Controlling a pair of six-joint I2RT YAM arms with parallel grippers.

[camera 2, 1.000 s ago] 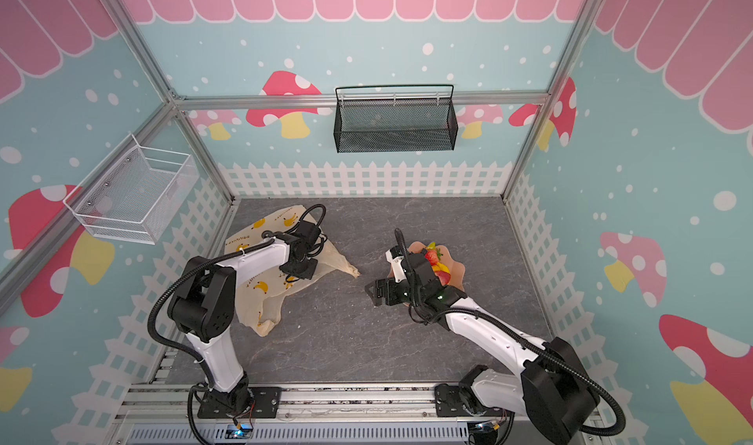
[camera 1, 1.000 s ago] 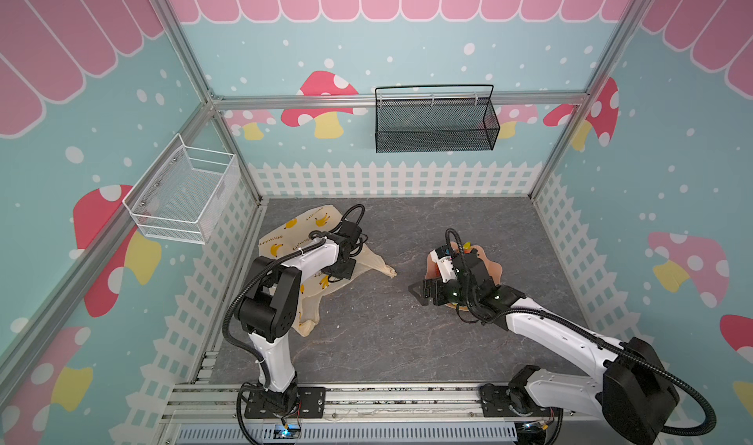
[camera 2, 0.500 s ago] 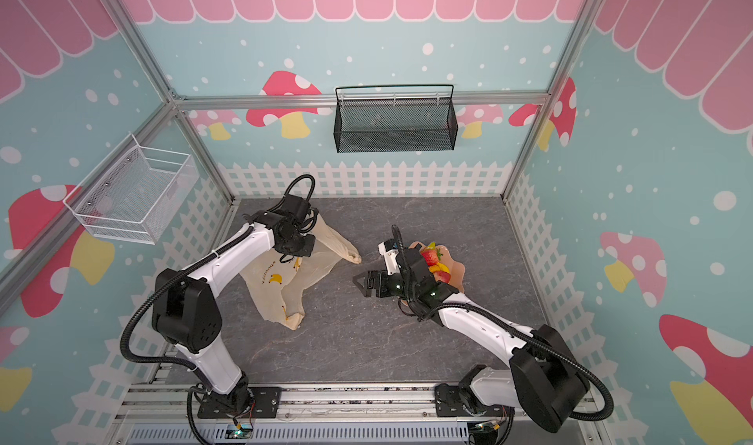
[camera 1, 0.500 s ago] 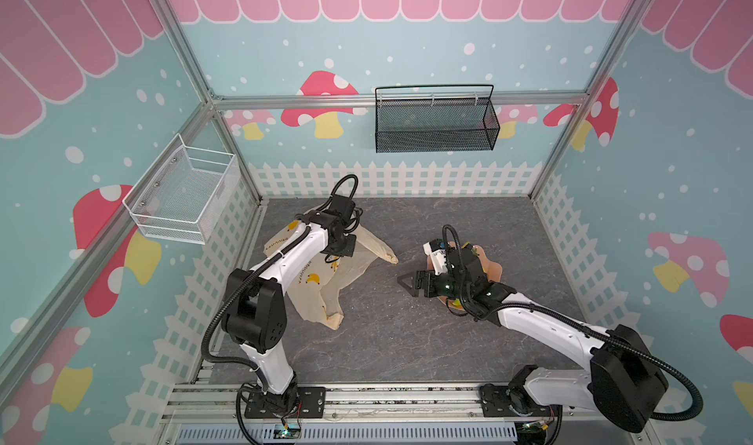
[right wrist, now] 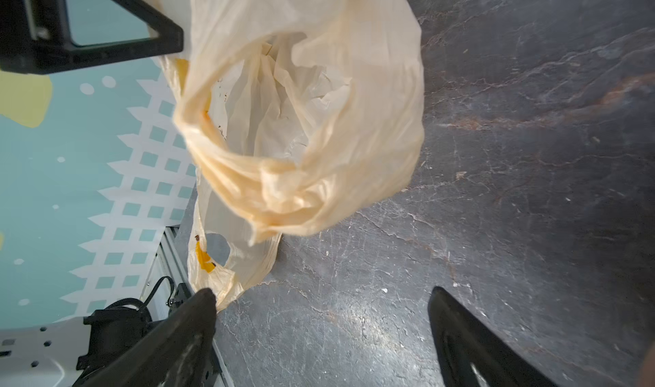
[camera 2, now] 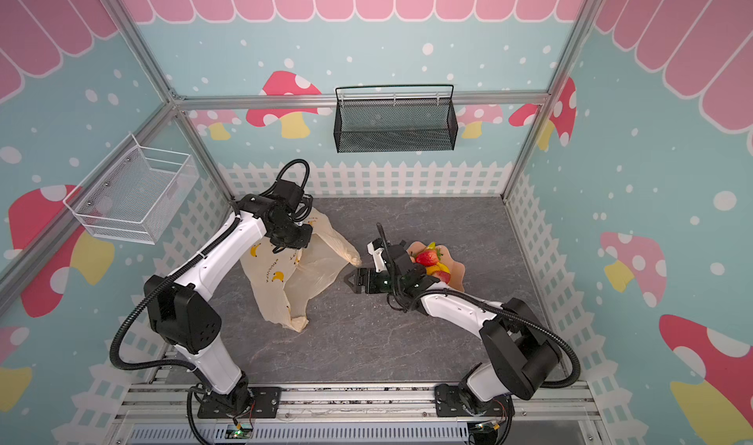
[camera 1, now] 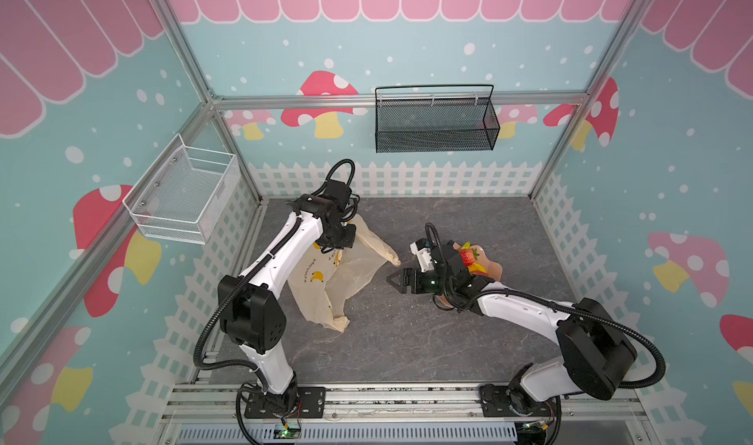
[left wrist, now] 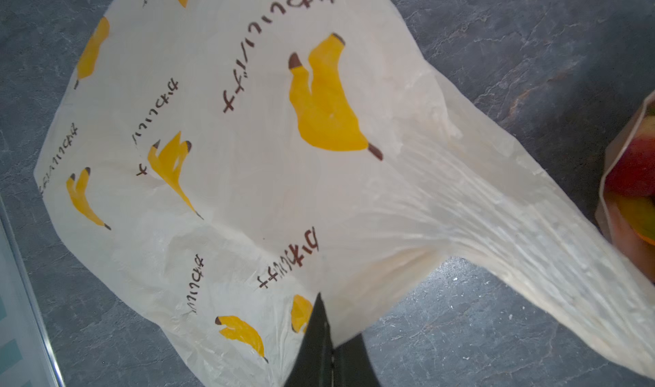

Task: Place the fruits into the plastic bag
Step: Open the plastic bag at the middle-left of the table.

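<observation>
- Grey marbled tabletop within mushroom-papered walls carries everything.
- Thin cream translucent plastic bag with banana prints hangs from one edge, its lower part trailing on the surface.
- Left gripper: fingers pressed together, pinching the bag's rim.
- Right gripper: fingers spread, empty, near the bag's free handle loop.
- Glossy toy fruits all lie on the pink wavy-edged plate. None appears bagged, so all the loading remains.

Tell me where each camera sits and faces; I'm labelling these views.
Top views: overhead, looking down at the table; left arm and right arm show.
Left wrist: above the plastic bag, looking down; left gripper shut on it.
Right wrist: low, facing the bag's mouth; right gripper open.
Shared: both wrist views show the bag.
</observation>
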